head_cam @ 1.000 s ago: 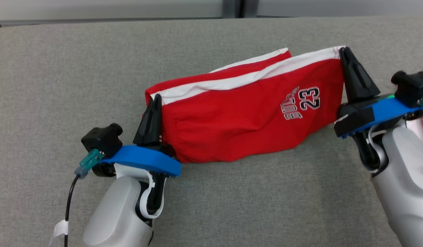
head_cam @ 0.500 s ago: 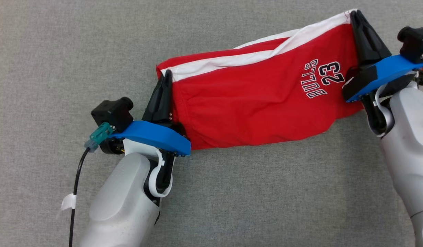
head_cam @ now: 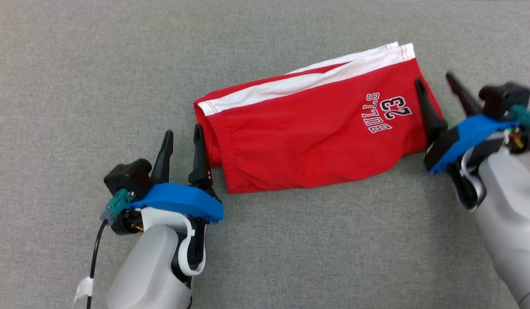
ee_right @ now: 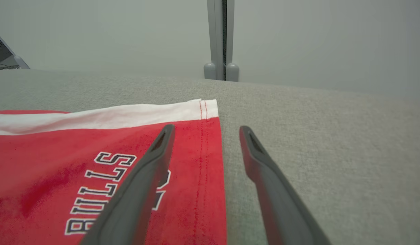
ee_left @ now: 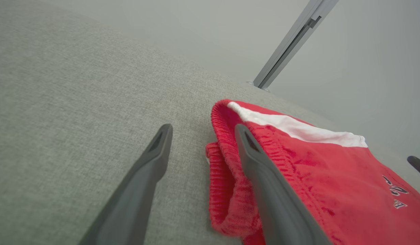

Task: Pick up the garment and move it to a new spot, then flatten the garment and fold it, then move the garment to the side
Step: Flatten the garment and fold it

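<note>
The garment point(head_cam: 308, 141) is a pair of red shorts with a white side stripe and "BULLS 23" printed near the hem, lying folded flat on the grey table. My left gripper point(head_cam: 183, 133) stands open at the waistband end point(ee_left: 227, 163), one finger point(ee_left: 264, 180) over the cloth, the other beside it on the table side. My right gripper point(head_cam: 434, 79) is open at the hem end point(ee_right: 203, 153), its left finger point(ee_right: 145, 177) over the red cloth and its right finger point(ee_right: 264, 177) over bare table. Neither holds anything.
Grey fabric table surface point(head_cam: 290, 257) spreads all around the shorts. A pale wall with a vertical metal post point(ee_right: 218, 37) rises behind the table's far edge.
Both grippers have opened and let go of the shorts, which now lie flat on the table. Both grippers have drawn back a little from the cloth ends. The camera has also shifted.
</note>
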